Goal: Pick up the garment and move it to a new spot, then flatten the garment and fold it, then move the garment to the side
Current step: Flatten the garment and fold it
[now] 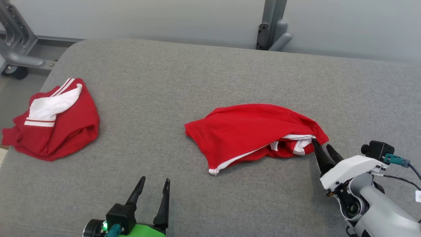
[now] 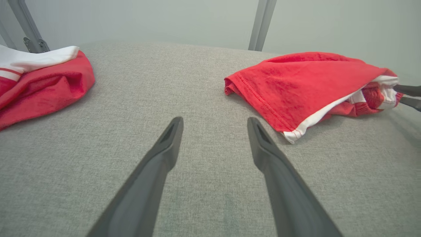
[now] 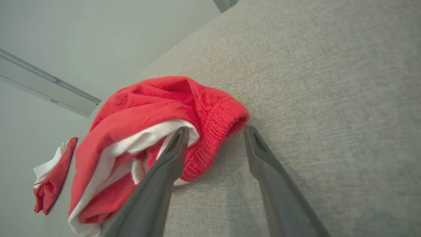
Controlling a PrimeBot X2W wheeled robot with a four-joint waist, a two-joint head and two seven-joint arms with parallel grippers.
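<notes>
A crumpled red garment with white trim (image 1: 253, 131) lies right of centre on the grey padded table (image 1: 197, 72). My right gripper (image 1: 322, 147) is open at the garment's right end. One of its fingers (image 3: 171, 154) rests against the elastic waistband (image 3: 213, 131), the other stands over bare table. In the left wrist view the same garment (image 2: 302, 85) lies ahead to the right. My left gripper (image 1: 154, 184) is open over the table's near edge, apart from any cloth, with nothing between its fingers.
A second red and white garment (image 1: 52, 121) lies bunched at the table's left edge; the right wrist view catches it (image 3: 52, 174) far off. Grey metal frame posts (image 1: 273, 26) stand behind the table against a pale wall.
</notes>
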